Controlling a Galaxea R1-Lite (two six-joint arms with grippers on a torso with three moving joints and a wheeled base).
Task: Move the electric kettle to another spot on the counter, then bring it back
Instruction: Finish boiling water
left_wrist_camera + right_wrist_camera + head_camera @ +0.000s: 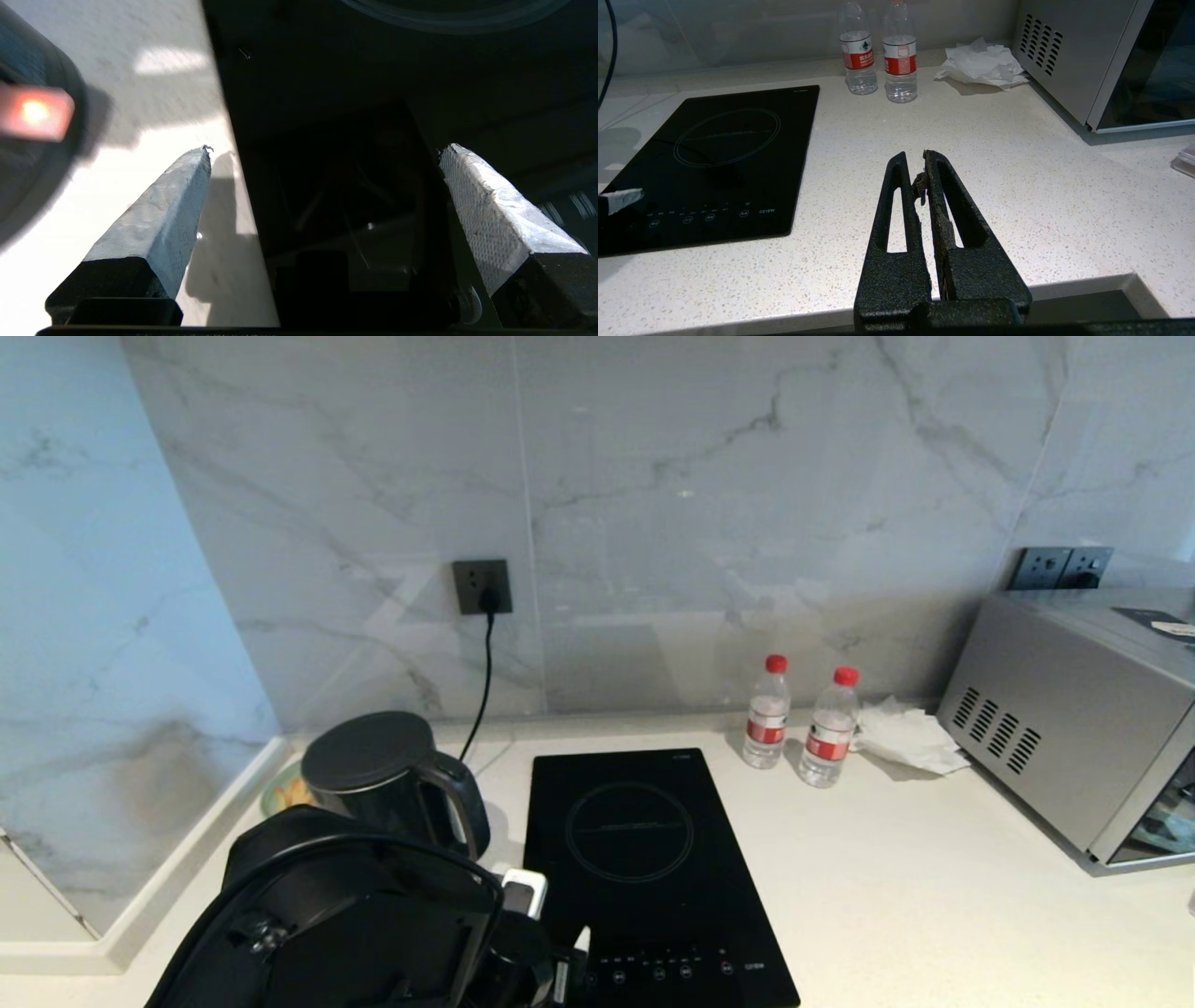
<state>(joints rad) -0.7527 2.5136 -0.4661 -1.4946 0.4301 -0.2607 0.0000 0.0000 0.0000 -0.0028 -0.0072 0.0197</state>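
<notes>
While the left hand hangs spread wide and empty over the hob edge | electric kettle at hob's 9 o'clock on the surface | bottles, microwave toward 2 o'clock | right hand pinched closed, idle.

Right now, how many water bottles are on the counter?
2. One bottle and a second bottle stand side by side at the back of the counter, between the hob and the crumpled tissue.
</notes>
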